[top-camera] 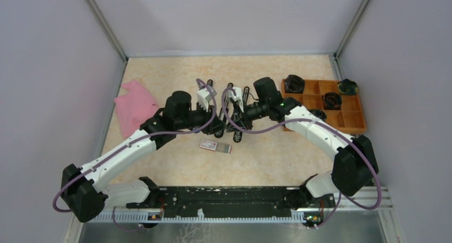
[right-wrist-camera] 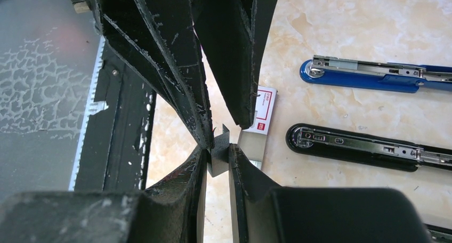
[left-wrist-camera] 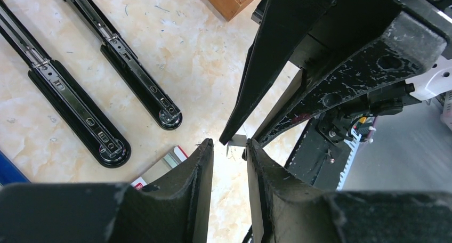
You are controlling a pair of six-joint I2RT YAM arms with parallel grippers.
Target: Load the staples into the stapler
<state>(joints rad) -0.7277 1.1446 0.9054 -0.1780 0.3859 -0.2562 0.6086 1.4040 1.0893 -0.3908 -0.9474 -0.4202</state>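
Both grippers meet above the middle of the table. My right gripper (right-wrist-camera: 218, 148) is shut on a grey staple strip (right-wrist-camera: 219, 152), held upright at its fingertips. My left gripper (left-wrist-camera: 229, 143) faces it with the jaws a little apart. One of its fingertips (left-wrist-camera: 251, 145) touches the strip (left-wrist-camera: 238, 142) and the other stands off. The white staples box (top-camera: 216, 146) with red print lies on the table just below them, also visible as the box (right-wrist-camera: 265, 111). Two black staplers (left-wrist-camera: 74, 102) (left-wrist-camera: 138, 83) lie opened out flat. A blue stapler (right-wrist-camera: 373, 78) lies beyond another black one (right-wrist-camera: 362, 144).
A pink cloth (top-camera: 136, 107) lies at the left of the table. An orange compartment tray (top-camera: 320, 118) with round black items stands at the right, close behind the right arm. A black rail (top-camera: 229, 200) runs along the near edge.
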